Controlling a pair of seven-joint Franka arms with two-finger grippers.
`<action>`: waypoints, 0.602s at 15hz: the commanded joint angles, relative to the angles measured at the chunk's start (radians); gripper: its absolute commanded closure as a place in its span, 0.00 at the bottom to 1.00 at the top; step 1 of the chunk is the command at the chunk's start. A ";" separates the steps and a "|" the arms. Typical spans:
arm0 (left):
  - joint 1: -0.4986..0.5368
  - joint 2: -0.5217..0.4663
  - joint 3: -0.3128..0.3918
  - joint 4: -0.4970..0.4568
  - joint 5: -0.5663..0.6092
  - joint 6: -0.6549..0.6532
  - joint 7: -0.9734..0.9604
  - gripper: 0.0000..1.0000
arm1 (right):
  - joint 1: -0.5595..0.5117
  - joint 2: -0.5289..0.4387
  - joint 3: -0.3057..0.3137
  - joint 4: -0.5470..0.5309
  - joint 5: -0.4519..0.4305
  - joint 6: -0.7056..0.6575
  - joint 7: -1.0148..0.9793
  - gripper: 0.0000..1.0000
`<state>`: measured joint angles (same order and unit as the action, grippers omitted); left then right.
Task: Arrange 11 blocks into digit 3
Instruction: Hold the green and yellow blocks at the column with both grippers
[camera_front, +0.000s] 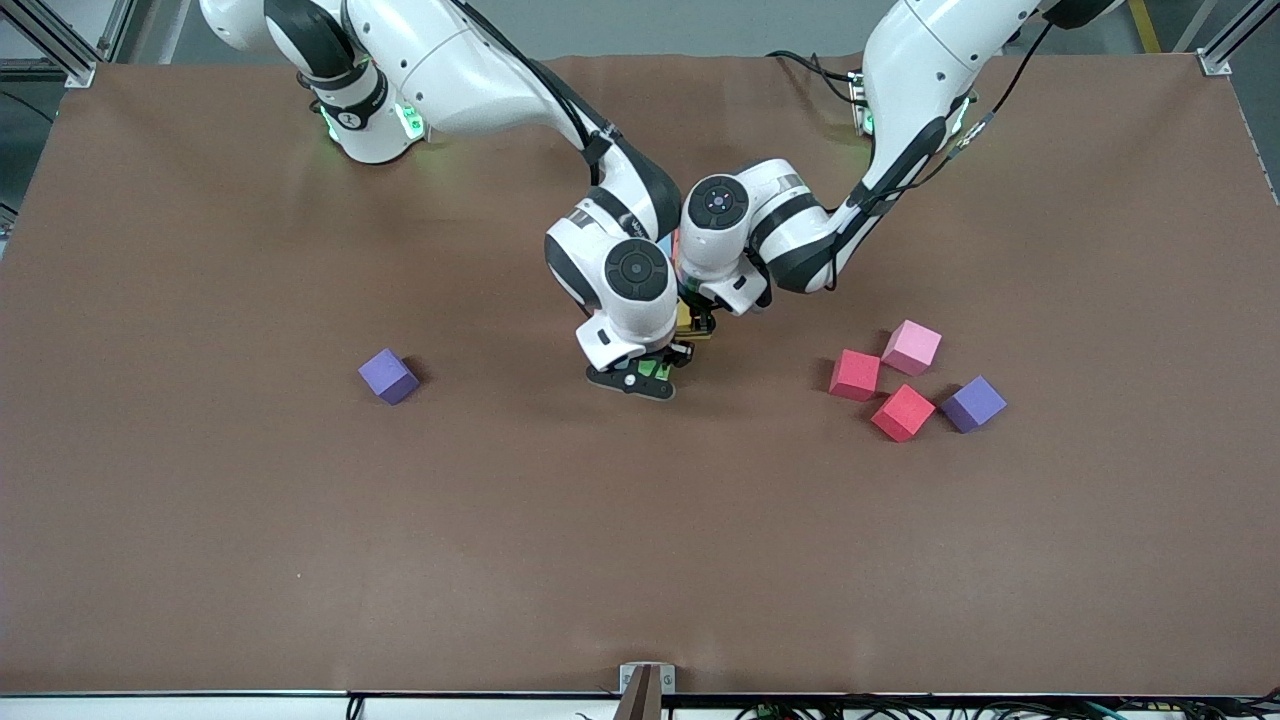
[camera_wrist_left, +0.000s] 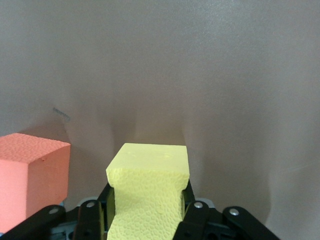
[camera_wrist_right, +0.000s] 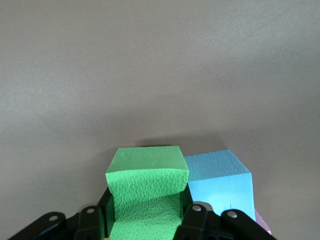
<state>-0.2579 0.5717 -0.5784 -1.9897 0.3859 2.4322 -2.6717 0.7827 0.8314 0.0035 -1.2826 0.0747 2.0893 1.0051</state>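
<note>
Front view, table (camera_front: 200, 520): brown mat, both arms meeting at its centre.
Right arm: reaches from the 11 o'clock corner; right gripper (camera_front: 655, 368) is low at the centre, clamped on the green block (camera_front: 652, 369).
Left arm: reaches from 1 o'clock; left gripper (camera_front: 697, 322) sits just beside the right one, clamped on a yellow block (camera_front: 686, 318).
Loose cluster, about 3 o'clock of the grippers: pink block (camera_front: 911, 346), two red blocks (camera_front: 855, 374) (camera_front: 902, 412), and a purple cube (camera_front: 973, 403) close together.
Second purple cube (camera_front: 388, 376): alone at 9 o'clock of the grippers.
Right wrist view: green block (camera_wrist_right: 146, 192) squeezed between the fingers, a light blue block (camera_wrist_right: 220, 182) touching its side.
Left wrist view: yellow block (camera_wrist_left: 147, 190) pinched in the fingers, an orange block (camera_wrist_left: 31, 175) near it.
</note>
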 joint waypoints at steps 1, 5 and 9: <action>-0.038 0.070 0.005 0.086 -0.001 -0.013 -0.010 0.70 | 0.061 0.011 -0.005 0.019 0.007 -0.014 0.023 1.00; -0.038 0.068 0.005 0.086 -0.001 -0.013 -0.010 0.70 | 0.066 0.011 -0.005 0.019 0.008 -0.011 0.027 1.00; -0.037 0.068 0.005 0.088 0.001 -0.012 -0.008 0.68 | 0.056 0.011 -0.007 0.020 0.002 -0.008 0.024 1.00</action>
<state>-0.2579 0.5720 -0.5777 -1.9899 0.3859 2.4366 -2.6717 0.7834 0.8314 0.0039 -1.2826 0.0756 2.0846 1.0047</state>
